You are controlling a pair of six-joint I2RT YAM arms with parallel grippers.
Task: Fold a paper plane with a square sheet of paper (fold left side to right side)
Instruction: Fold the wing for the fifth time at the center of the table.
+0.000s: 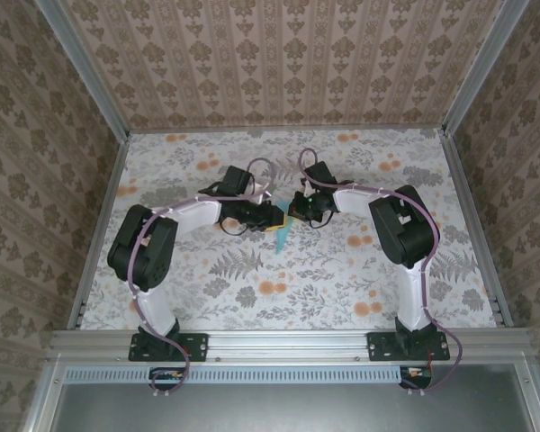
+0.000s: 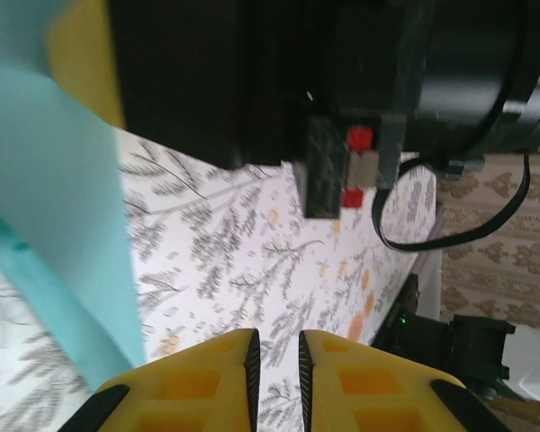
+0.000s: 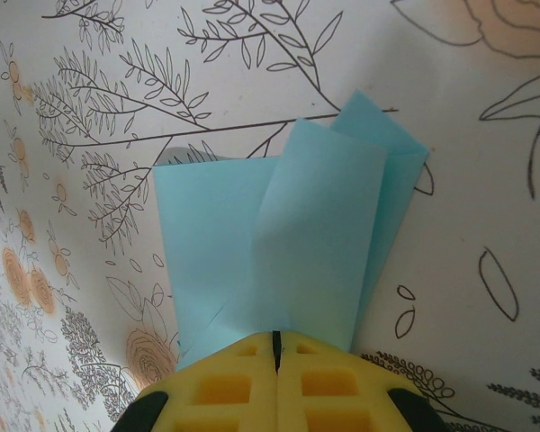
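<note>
On the floral tabletop [image 3: 486,135] the half-folded paper [image 3: 315,234] fans out just ahead of the right pincer [image 3: 275,346], clamped tight on its near end, and sits just beside the barely parted, empty left pincer [image 2: 279,360]; unpinned there, its loose flaps could spring open or skew if tugged.

The left gripper [image 2: 279,349] is showing at the bottom centre of the frame, its two yellow fingers [image 2: 207,382] standing slightly apart with nothing between them. The light-blue paper [image 2: 63,207] is filling the left side, blurred, and tapering down to a point at the lower left, just beside the left-hand finger. Dark robot housing [image 2: 252,72] with small red parts [image 2: 360,137] is hanging across the top above the floral table [image 2: 252,270]. A black cable [image 2: 486,225] is looping at the right, before the patterned wall [image 2: 513,261].
</note>
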